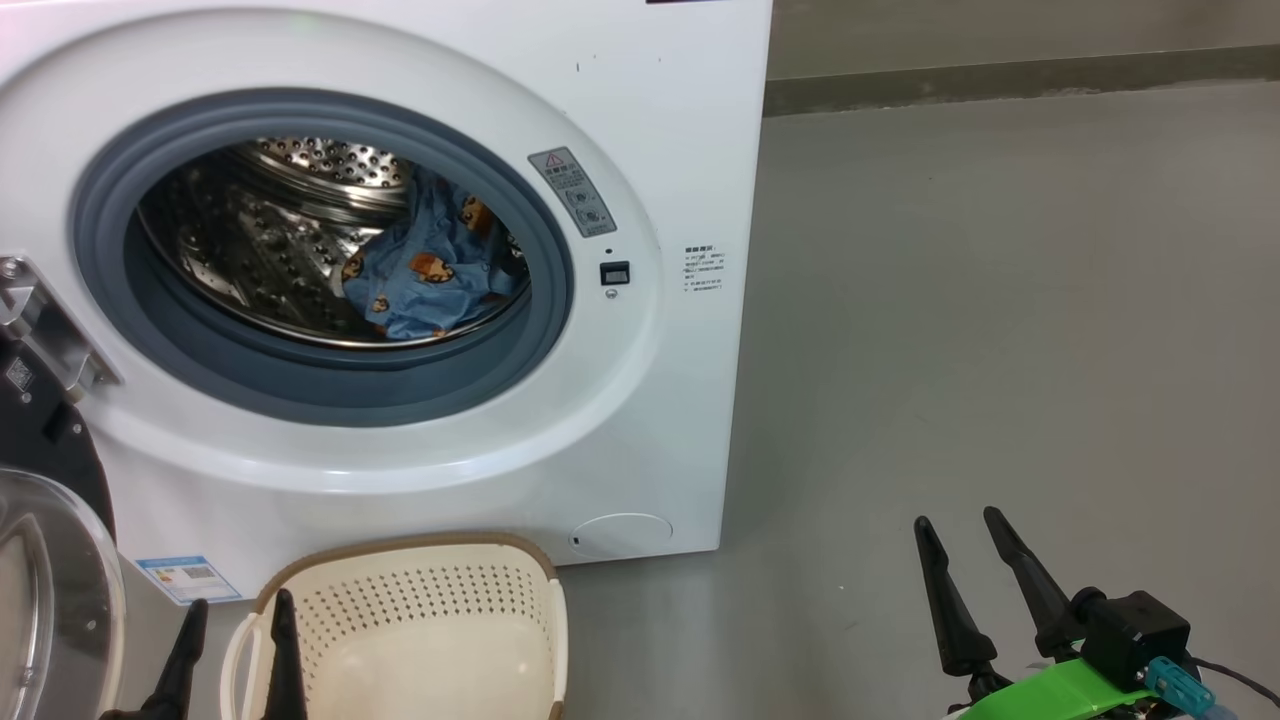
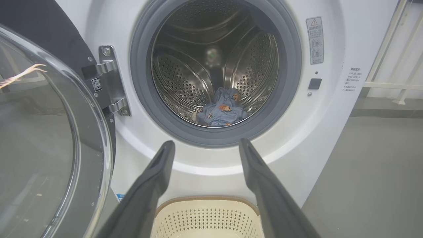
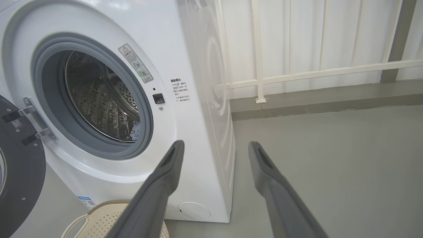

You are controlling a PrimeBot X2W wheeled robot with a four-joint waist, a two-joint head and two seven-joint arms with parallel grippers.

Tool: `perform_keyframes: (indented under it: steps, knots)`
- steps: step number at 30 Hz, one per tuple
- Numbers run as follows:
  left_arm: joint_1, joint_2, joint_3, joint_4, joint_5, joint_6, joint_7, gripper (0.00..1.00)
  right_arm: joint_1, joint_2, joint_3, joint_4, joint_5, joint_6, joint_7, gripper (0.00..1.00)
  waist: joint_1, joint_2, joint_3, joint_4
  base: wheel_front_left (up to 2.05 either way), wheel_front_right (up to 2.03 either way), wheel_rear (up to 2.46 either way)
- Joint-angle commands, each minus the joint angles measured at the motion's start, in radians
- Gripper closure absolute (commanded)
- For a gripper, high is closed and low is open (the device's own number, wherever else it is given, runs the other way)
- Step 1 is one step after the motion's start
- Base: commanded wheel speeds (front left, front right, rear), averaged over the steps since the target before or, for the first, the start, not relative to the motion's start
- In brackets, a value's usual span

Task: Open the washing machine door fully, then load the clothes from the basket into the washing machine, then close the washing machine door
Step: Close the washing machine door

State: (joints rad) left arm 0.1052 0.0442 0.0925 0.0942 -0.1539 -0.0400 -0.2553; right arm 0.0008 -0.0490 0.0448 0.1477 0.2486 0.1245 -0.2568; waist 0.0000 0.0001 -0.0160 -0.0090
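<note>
Both released, left end effector (image 1: pixel 240 605) by basket (image 1: pixel 430 600) lower left, right end effector (image 1: pixel 957 520) lower right, clothes (image 1: pixel 430 265) in open washer (image 1: pixel 650 100).

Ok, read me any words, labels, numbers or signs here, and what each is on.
Nothing reads as words.
Grey warning sticker on the washing machine front: red triangle sign, print too small.
Small print block beside it: blurred.
Blue label low on the front: too small.
QR tag at the door hinge: code, no words.
</note>
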Motion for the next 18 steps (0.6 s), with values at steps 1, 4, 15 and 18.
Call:
perform_keyframes:
  steps: [1,4,15,18]
  knots:
    - [-0.019,0.006,0.029,-0.020,-0.005,-0.001,-0.006,0.00,-0.015,-0.001,0.021,-0.020,0.003,0.006,-0.005,0.00,0.0000,-0.0001,0.000,0.000,0.00,0.00,0.00]
    - [-0.018,0.006,0.028,-0.022,-0.004,0.000,-0.006,0.00,-0.014,-0.001,0.021,-0.019,0.004,0.006,-0.005,0.00,0.0000,-0.0001,-0.001,0.000,0.00,0.00,0.00]
    - [-0.015,0.006,0.027,-0.039,0.002,0.006,-0.006,0.00,-0.010,-0.001,0.019,-0.024,0.006,0.006,-0.005,0.00,0.0000,-0.0001,0.000,0.002,-0.64,0.65,-0.01]
    - [-0.016,0.006,0.025,-0.040,0.001,0.006,-0.006,0.00,-0.012,-0.001,0.019,-0.024,0.005,0.006,-0.005,0.00,0.0000,-0.0001,0.001,0.001,-1.57,1.61,-0.04]
